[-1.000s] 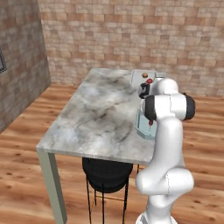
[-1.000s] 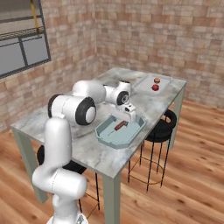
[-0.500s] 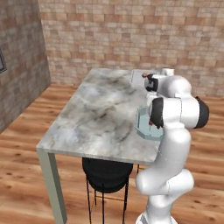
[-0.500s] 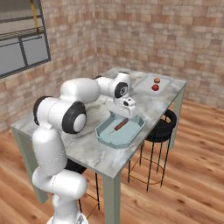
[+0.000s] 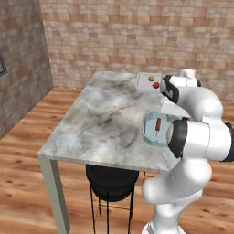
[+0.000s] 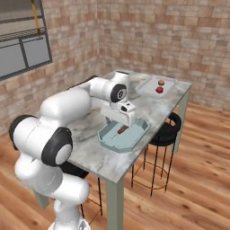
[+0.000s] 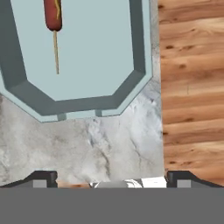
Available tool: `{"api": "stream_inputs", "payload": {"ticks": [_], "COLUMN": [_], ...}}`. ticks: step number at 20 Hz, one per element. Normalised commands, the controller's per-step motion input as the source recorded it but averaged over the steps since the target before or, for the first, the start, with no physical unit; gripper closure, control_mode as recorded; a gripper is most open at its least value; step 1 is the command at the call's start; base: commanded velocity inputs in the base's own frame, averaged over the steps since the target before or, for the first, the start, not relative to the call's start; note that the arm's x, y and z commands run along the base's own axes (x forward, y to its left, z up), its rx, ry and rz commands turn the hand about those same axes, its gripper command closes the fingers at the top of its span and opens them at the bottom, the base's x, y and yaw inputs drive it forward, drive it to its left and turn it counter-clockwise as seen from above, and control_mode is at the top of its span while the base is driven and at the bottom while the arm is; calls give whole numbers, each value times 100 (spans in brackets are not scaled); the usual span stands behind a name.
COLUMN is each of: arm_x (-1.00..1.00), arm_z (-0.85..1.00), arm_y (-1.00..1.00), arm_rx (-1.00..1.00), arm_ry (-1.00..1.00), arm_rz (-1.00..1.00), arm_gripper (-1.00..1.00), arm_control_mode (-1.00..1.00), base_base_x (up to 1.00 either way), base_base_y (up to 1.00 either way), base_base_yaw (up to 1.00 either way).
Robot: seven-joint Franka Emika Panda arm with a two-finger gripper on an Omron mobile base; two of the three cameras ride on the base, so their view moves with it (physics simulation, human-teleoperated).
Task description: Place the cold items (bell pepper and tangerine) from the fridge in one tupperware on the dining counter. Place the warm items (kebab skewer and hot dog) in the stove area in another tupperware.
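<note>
In the hand view, a pale blue tupperware [image 7: 83,103] is sitting on the marble dining counter [image 7: 109,144], and inside it a kebab skewer [image 7: 53,26] is lying toward the left, its red sausage-like end cut off by the top edge and its thin stick pointing down. The gripper [image 7: 111,177] is standing wide open with nothing between its tips, which are showing far apart at the bottom. In the right base view, the same tupperware [image 6: 134,134] is resting near the counter's edge with the skewer [image 6: 122,130] partly hidden under the hand. Farther right, a second, flatter tupperware [image 6: 150,85] is holding two small round items [image 6: 159,86], one orange, one red; which fruit each is remains too small to tell. Two containers and one skewer are showing; the hot dog is not identifiable.
</note>
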Motion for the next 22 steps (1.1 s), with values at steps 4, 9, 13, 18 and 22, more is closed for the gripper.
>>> {"api": "stream_inputs", "payload": {"ticks": [4, 9, 13, 18, 22], "arm_x": [-100, -98, -88, -69, -54], "arm_z": [27, 19, 7, 0, -1], "arm_y": [27, 36, 42, 49, 53], "arm_rx": [0, 0, -3, -11, 0], "arm_ry": [-9, -19, -16, -5, 0], "arm_rz": [0, 0, 0, 1, 0], "arm_gripper": [-100, -100, -100, -100, -100], "arm_control_mode": [-100, -100, -100, -100, -100], "base_base_x": [0, 0, 0, 0, 0], "base_base_y": [0, 0, 0, 0, 0], "base_base_yaw": [0, 0, 0, 0, 0]}}
